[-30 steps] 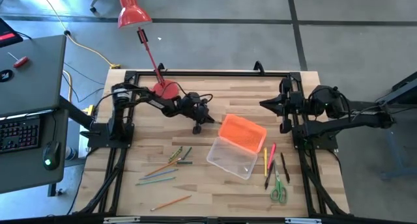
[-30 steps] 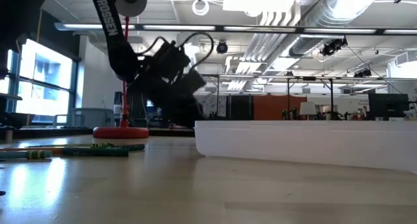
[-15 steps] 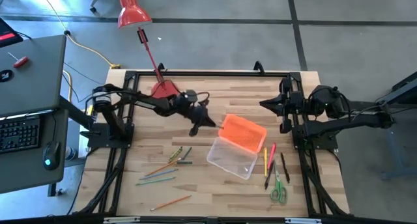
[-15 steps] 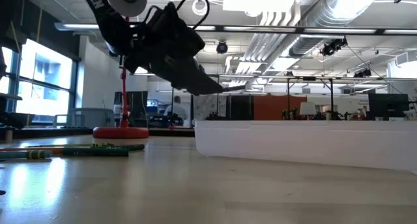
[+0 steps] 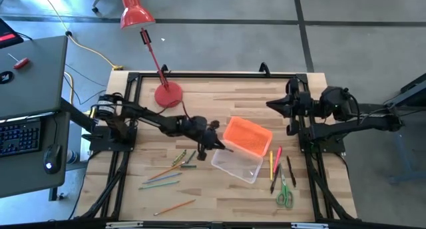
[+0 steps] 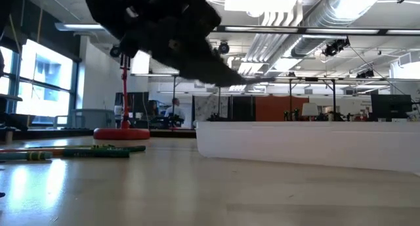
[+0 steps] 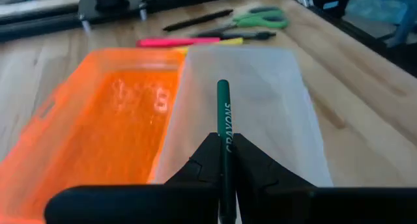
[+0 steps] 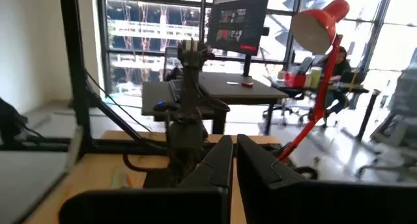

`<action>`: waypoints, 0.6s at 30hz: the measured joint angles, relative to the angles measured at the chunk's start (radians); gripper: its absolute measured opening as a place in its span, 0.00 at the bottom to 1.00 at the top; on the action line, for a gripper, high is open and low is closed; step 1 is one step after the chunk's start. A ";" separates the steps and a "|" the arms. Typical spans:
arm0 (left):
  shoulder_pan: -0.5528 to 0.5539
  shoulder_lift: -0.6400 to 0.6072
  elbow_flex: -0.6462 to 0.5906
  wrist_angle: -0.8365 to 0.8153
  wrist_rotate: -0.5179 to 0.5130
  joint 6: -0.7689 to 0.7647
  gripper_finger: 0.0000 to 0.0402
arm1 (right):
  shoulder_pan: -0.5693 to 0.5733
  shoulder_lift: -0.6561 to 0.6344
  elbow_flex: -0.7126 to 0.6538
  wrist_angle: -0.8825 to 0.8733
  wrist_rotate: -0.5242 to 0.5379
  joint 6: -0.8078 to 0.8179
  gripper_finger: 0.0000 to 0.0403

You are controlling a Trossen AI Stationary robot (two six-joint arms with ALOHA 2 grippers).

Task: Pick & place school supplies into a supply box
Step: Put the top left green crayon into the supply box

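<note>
The left pincer [image 7: 223, 160] is clamped on a green pencil [image 7: 223, 116], holding it above the clear supply box [image 5: 237, 160] just beside the box's upturned orange lid [image 5: 247, 136], near the middle of the wooden counter [image 5: 219, 196]. The right pincer [image 5: 271, 104] waits with its fingers together at the counter's far right side. More pencils [image 5: 170, 174] lie loose to the box's left, while green-handled scissors [image 5: 285, 192] and several pens [image 5: 274, 164] lie to its right.
</note>
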 joint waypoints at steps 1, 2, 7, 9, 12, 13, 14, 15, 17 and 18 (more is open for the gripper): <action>-0.009 0.015 0.027 0.007 -0.002 0.000 0.14 | 0.000 -0.001 0.000 0.003 -0.009 0.028 0.00; -0.015 0.029 0.053 0.008 -0.005 0.000 0.14 | 0.000 -0.001 0.000 0.007 -0.012 0.066 0.00; -0.019 0.114 0.182 -0.096 0.002 0.000 0.14 | 0.000 0.000 0.000 0.033 -0.015 0.210 0.00; -0.019 0.146 0.229 -0.135 0.002 -0.001 0.14 | 0.000 0.000 0.000 0.035 -0.013 0.194 0.00; -0.019 0.201 0.284 -0.180 0.002 0.000 0.14 | 0.000 0.000 0.000 0.043 -0.008 0.157 0.00; -0.019 0.219 0.295 -0.198 0.002 0.000 0.14 | 0.000 0.000 0.000 0.046 -0.006 0.157 0.00; -0.019 0.243 0.311 -0.200 0.002 0.000 0.14 | 0.000 0.000 0.000 0.046 0.000 0.157 0.00; -0.019 0.262 0.324 -0.202 0.001 -0.001 0.14 | 0.000 0.000 0.000 0.048 0.006 0.156 0.00; -0.019 0.275 0.337 -0.238 -0.005 -0.019 0.14 | 0.000 0.000 0.000 0.053 0.017 0.154 0.00; -0.019 0.286 0.351 -0.237 -0.016 -0.023 0.14 | 0.000 0.000 0.000 0.052 0.019 0.154 0.00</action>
